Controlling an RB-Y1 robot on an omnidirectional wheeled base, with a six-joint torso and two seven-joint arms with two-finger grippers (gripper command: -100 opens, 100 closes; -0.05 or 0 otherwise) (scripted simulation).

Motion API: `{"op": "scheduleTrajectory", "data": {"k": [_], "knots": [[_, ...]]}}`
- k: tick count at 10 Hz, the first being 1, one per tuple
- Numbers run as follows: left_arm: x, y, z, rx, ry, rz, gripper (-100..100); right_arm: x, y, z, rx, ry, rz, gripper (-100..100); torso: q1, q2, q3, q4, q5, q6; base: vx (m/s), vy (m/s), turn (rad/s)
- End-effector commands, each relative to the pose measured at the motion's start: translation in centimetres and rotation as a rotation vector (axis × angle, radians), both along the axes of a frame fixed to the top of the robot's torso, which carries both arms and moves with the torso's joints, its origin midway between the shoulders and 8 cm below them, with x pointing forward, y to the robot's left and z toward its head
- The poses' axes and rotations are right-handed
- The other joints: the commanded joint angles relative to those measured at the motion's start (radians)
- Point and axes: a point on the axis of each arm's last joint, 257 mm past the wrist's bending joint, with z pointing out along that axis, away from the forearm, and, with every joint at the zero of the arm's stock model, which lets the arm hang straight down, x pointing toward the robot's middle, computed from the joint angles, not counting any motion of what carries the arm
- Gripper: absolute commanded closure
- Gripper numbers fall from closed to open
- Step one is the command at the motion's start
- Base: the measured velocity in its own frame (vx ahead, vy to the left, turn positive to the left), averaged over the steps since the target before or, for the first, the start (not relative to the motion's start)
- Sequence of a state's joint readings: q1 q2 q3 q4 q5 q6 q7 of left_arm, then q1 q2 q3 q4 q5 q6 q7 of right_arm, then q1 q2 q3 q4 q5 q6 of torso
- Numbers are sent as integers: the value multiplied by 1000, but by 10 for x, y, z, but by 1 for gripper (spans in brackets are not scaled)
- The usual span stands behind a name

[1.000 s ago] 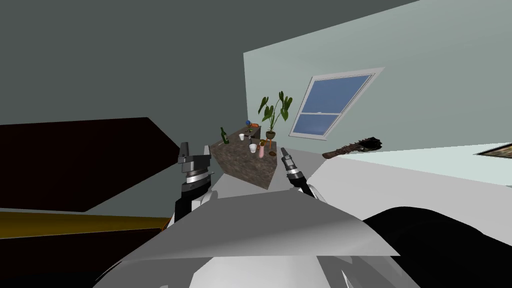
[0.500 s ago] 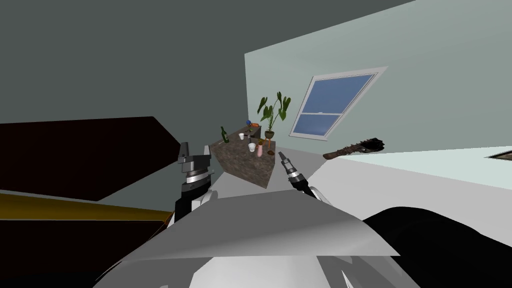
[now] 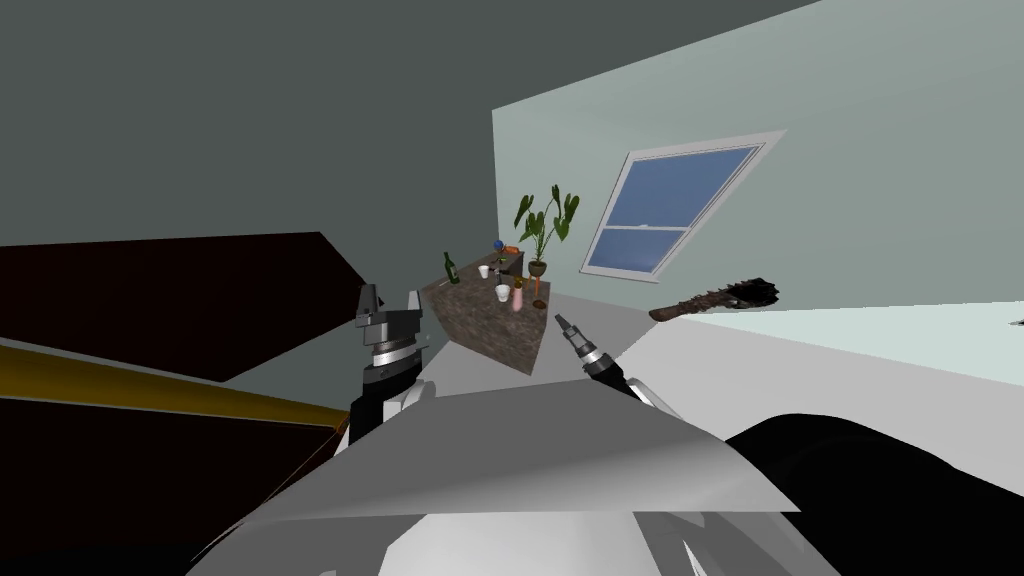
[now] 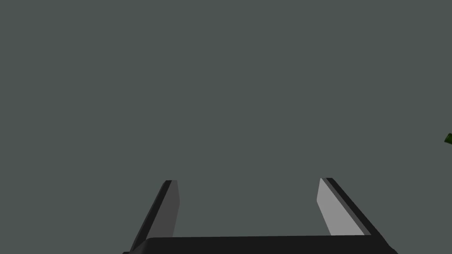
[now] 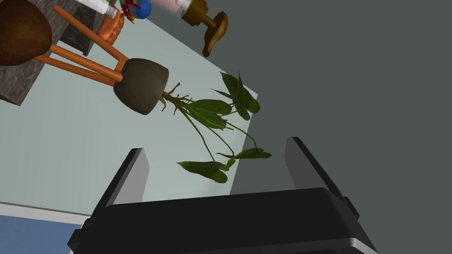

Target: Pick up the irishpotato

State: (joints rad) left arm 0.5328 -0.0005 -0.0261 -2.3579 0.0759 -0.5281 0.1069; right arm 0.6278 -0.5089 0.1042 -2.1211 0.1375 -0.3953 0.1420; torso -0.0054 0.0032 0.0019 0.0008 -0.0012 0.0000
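Your view has swung a little in the last second. The whole room slides across the head camera and the yellow-brown band at the left tips upward; that is your own turn, not the furniture's. The right gripper has sunk a shade toward you, while the left gripper has kept its place. For the task this reads as lining up: you are not yet within reach.

Both pincers stand wide apart and hold nothing. The left one faces a flat grey wall. The right one looks past drooping leaves of the plant toward the counter.

The potato, judging by shape and colour, is the matte brown, egg-shaped lump on the counter's corner, beside the plant stand's orange legs. It is well apart from both grippers.

The counter is a mottled, stone-look block with sharp edges. The plant's pot is a dull brown bowl carried on thin orange rods, and its leaves are broad, glossy and dark green. Further along stand a slim green bottle, a white cup and a pink pump bottle with a brass-coloured spout. The potato looks smooth and rounded, so it may roll under the thin blade fingers.
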Motion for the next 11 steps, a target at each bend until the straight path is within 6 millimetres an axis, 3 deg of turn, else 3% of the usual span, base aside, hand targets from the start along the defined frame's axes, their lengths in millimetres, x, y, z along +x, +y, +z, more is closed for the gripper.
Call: {"op": "scheduleTrajectory", "data": {"k": [1, 2, 3, 6, 11], "knots": [[0, 0, 0, 0, 0, 0, 0, -3, -1, -12, -42, 25, 19, -100, 0, 0, 0, 0, 0, 0, -41, -60, 43], [0, 0, 0, 0, 0, 0, 0, -10, -4, -28, -83, 62, 33, -100, 1, -1, 0, 0, 0, 0, -57, -58, 59], [0, 0, 0, 0, 0, 0, 0, -11, -4, -30, -99, 66, 44, -100, 1, 0, 0, 0, 0, 0, -51, -42, 46], [0, 0, 0, 0, 0, 0, 0, -26, -10, -60, -190, 139, 85, -100, 2, 0, 0, 0, 0, 0, -54, -45, 61], [0, 0, 0, 0, 0, 0, 0, -45, -20, -88, -307, 212, 152, -100, 3, -1, -1, 0, 0, 0, -39, -32, 50]]}}
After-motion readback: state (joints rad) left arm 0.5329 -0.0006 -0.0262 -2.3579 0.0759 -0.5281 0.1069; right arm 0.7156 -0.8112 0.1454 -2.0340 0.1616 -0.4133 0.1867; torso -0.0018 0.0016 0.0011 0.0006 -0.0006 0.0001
